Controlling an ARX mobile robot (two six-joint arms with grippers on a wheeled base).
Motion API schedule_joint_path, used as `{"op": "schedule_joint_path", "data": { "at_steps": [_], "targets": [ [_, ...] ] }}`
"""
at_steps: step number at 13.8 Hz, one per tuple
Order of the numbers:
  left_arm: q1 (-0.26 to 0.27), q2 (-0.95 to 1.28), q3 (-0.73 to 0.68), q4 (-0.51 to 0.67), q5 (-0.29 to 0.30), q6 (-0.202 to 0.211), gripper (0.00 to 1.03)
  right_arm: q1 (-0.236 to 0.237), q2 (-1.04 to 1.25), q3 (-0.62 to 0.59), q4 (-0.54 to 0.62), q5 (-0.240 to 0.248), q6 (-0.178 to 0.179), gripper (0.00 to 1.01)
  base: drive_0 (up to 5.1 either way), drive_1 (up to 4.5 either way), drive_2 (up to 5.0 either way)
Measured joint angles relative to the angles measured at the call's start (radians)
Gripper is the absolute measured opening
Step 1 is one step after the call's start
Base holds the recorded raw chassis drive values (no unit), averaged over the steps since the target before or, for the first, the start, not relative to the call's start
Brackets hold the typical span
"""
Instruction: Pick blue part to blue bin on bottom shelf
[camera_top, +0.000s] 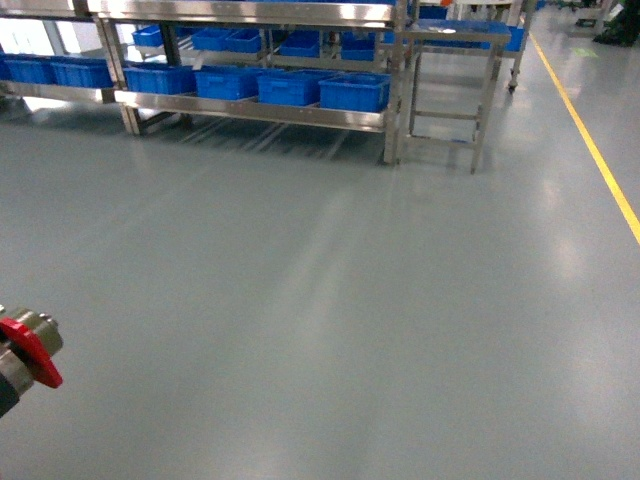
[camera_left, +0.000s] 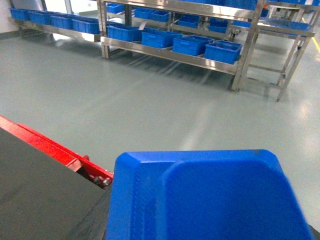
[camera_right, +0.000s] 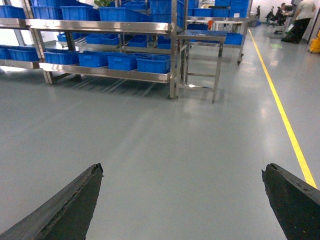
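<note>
Still far from bottom shelf (camera_top: 250, 112): left gripper (camera_left: 200, 200) carries blue part (camera_left: 210, 195); right gripper (camera_right: 182, 200) spread wide, empty. Approach squarely, aim blue bin (camera_top: 355, 92).

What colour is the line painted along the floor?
Yellow. The line shows best in the right wrist view.

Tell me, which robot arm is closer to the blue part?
Left. The blue part fills the bottom of the left wrist view, right up against that arm. The right gripper has its jaws wide apart over bare grey floor, with no blue part near it.
</note>
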Motion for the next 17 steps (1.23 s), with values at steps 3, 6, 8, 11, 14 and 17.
{"op": "schedule_joint_path", "data": {
  "at_steps": [3, 6, 8, 11, 14, 17],
  "targets": [
    [0.0, 0.0, 0.0, 0.0, 0.0, 0.0, 0.43, 0.0, 0.0, 0.0, 0.0, 0.0, 0.0, 0.98, -1.7, -1.68, -1.7],
    [0.0, 0.0, 0.0, 0.0, 0.0, 0.0, 0.43, 0.0, 0.0, 0.0, 0.0, 0.0, 0.0, 0.98, -1.7, -1.71, -1.7],
    [-0.001, 0.0, 0.0, 0.0, 0.0, 0.0, 0.43, 0.0, 0.0, 0.0, 0.0, 0.0, 0.0, 0.98, -1.7, -1.71, -1.7],
    [-0.002, -0.003, 0.0, 0.001, 0.0, 0.0, 0.43, 0.0, 0.0, 0.0, 0.003, 0.0, 0.0, 0.98, -1.7, -1.71, -1.7],
    [-0.002, 0.001, 0.0, -0.002, 0.0, 0.0, 0.43, 0.0, 0.0, 0.0, 0.0, 0.0, 0.0, 0.98, 0.0, 4.05, -4.0],
    [-0.002, 0.0, 0.0, 0.0, 0.0, 0.0, 0.43, 0.0, 0.0, 0.0, -0.001, 0.0, 0.0, 0.98, 0.0, 4.05, -4.0]
  ]
}}
